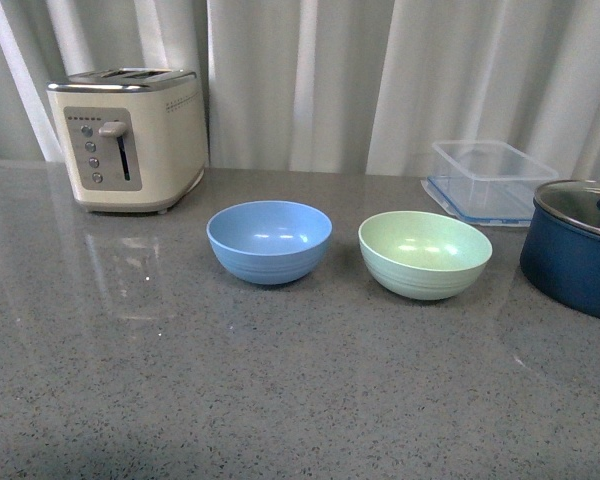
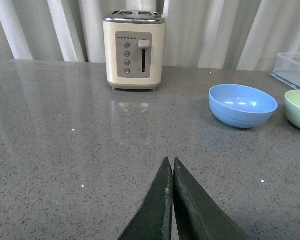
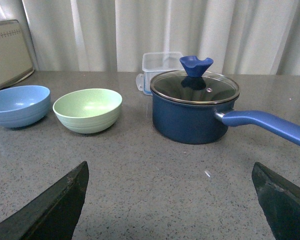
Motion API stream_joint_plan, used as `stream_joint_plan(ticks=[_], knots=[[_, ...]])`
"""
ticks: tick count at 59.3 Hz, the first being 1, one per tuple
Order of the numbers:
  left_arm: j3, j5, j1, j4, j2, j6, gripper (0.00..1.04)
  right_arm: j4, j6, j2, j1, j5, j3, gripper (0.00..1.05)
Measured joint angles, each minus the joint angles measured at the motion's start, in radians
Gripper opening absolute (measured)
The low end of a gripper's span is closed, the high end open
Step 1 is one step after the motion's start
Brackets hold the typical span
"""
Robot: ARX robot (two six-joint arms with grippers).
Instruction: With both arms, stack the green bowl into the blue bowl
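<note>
The green bowl (image 1: 425, 255) and the blue bowl (image 1: 269, 241) stand apart mid-worktop (image 1: 280, 390). The left gripper (image 2: 171, 170) is pinched closed and empty. The right gripper (image 3: 170, 167) is spread wide and empty.

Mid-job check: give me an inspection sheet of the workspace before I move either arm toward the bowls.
Surface: grey speckled countertop, glossy.
Job's things: blue bowl and green bowl upright, side by side, apart, both empty, not stacked.
Clutter: cream toaster behind-left of the blue bowl; clear container and lidded navy pot right of the green bowl.
Claws: left claw shut, holding nothing; right claw open, holding nothing.
Cables: nothing seen.
Surroundings: pale curtain behind the counter.
</note>
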Motion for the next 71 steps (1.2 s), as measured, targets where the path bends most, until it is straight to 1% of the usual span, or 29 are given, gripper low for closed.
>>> stream_joint_plan(ticks=[18, 23, 25, 37, 41, 42, 47, 48, 50, 52, 54, 55, 58, 60, 62, 63, 64, 66, 69, 71], knots=[[0.0, 0.0, 0.0, -0.085, -0.085, 0.0, 0.04, 0.0, 0.0, 0.0, 0.0, 0.0, 0.0, 0.95], [0.0, 0.0, 0.0, -0.234, -0.199, 0.0, 0.04, 0.0, 0.0, 0.0, 0.0, 0.0, 0.0, 0.95], [0.0, 0.0, 0.0, -0.254, -0.221, 0.0, 0.04, 0.0, 0.0, 0.0, 0.0, 0.0, 0.0, 0.95], [0.0, -0.001, 0.0, -0.261, -0.254, -0.001, 0.05, 0.0, 0.0, 0.0, 0.0, 0.0, 0.0, 0.95], [0.0, -0.001, 0.0, -0.261, -0.254, 0.0, 0.15, 0.0, 0.0, 0.0, 0.0, 0.0, 0.0, 0.95], [0.0, -0.001, 0.0, -0.261, -0.254, 0.0, 0.2, 0.0, 0.0, 0.0, 0.0, 0.0, 0.0, 0.95], [0.0, -0.001, 0.0, -0.261, -0.254, 0.0, 0.35, -0.004, 0.003, 0.003, -0.001, -0.003, 0.0, 0.95], [0.0, -0.001, 0.0, -0.261, -0.254, 0.0, 0.36, -0.015, 0.008, 0.008, -0.002, -0.008, 0.003, 0.95], [0.0, -0.001, 0.0, -0.261, -0.254, 0.0, 0.44, -0.093, 0.03, 0.04, -0.015, -0.048, 0.036, 0.95], [0.0, -0.001, 0.0, -0.261, -0.254, 0.0, 0.49, -0.136, 0.046, 0.085, -0.023, -0.071, 0.064, 0.95], [0.0, -0.001, 0.0, -0.261, -0.254, 0.0, 0.54, -0.145, 0.055, 0.134, -0.026, -0.082, 0.092, 0.95], [0.0, -0.001, 0.0, -0.261, -0.255, 0.0, 0.59, -0.134, 0.059, 0.182, -0.026, -0.092, 0.124, 0.95], [0.0, -0.001, 0.0, -0.261, -0.254, 0.0, 0.7, -0.105, 0.061, 0.288, -0.01, -0.089, 0.208, 0.95], [0.0, -0.001, 0.0, -0.261, -0.254, 0.0, 0.79, -0.083, 0.068, 0.383, 0.013, -0.099, 0.29, 0.95], [0.0, -0.001, 0.0, -0.261, -0.254, 0.0, 0.88, -0.095, 0.086, 0.486, 0.04, -0.107, 0.381, 0.95], [0.0, -0.001, 0.0, -0.261, -0.254, 0.0, 0.92, -0.097, 0.103, 0.529, 0.047, -0.124, 0.416, 0.95], [0.0, -0.001, 0.0, -0.261, -0.254, 0.0, 0.97, -0.107, 0.132, 0.6, 0.056, -0.164, 0.472, 0.95], [0.0, -0.001, 0.0, -0.261, -0.254, 0.001, 1.0, -0.127, 0.163, 0.674, 0.064, -0.189, 0.529, 0.95], [0.0, -0.001, 0.0, -0.261, -0.254, 0.0, 0.98, -0.164, 0.217, 0.8, 0.079, -0.218, 0.623, 0.95], [0.0, -0.001, 0.0, -0.261, -0.254, 0.0, 0.97, -0.187, 0.257, 0.874, 0.088, -0.216, 0.679, 0.95]])
